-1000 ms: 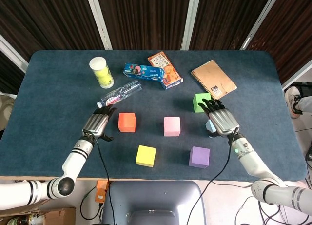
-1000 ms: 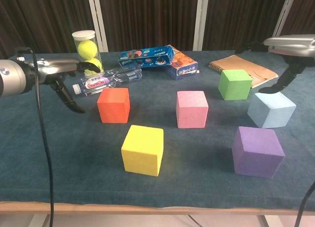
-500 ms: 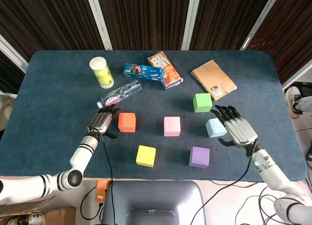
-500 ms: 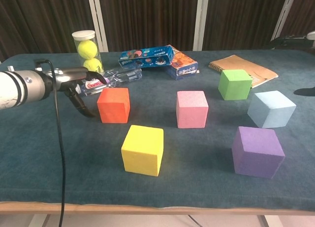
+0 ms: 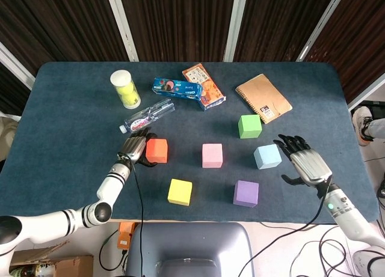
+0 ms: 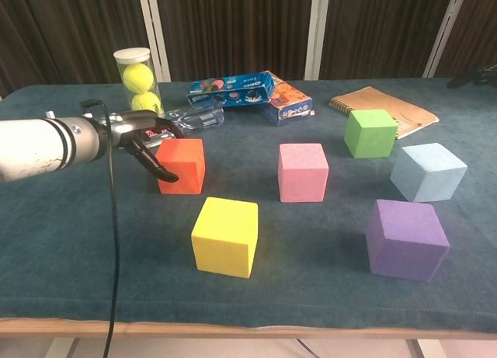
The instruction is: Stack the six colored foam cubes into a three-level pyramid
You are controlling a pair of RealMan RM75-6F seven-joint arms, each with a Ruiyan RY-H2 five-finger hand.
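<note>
Since a second ago our left hand (image 5: 136, 148) has slid rightward up to the orange cube (image 5: 157, 150), while our right hand (image 5: 307, 163) has drawn back off the pale blue cube (image 5: 266, 157) and now hangs open, fingers spread, holding nothing, to that cube's right. The left hand's fingers are at the orange cube's left face, the thumb low in front; whether it truly grips yet or only touches, we cannot quite tell from either view.

The risk we see is a one-sided squeeze: soft foam could tip or skid along the cloth toward the pink cube (image 5: 212, 155) rather than lift cleanly.

All six cubes sit singly and flat on the blue table (image 5: 72, 169), none stacked: orange, pink and pale blue across the middle, green (image 5: 249, 125) behind, yellow (image 5: 180, 191) and purple (image 5: 246, 193) nearest us. They look crisp-edged and undented.
</note>
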